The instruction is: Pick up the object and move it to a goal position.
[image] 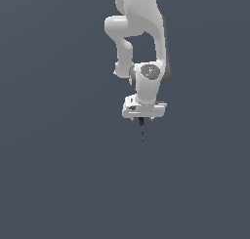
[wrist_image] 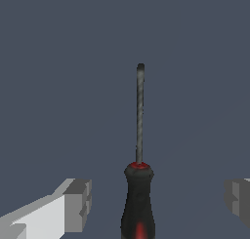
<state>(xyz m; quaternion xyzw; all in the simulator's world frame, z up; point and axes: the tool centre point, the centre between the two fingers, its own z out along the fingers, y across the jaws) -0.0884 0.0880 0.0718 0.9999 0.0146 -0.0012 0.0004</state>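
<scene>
The object (wrist_image: 139, 116) is a thin dark grey rod that ends in a thicker black handle (wrist_image: 138, 199) with red marks. In the wrist view it runs straight between my two grey fingertips (wrist_image: 78, 204), which stand far apart on either side of the handle without touching it. My gripper (wrist_image: 158, 202) is open. In the exterior view the white gripper (image: 142, 118) points down, and the object (image: 142, 131) shows as a short dark line just below it, its handle end mostly hidden under the hand.
A plain dark blue-grey surface (image: 58, 174) fills both views. The white arm (image: 141, 33) comes down from the top of the exterior view.
</scene>
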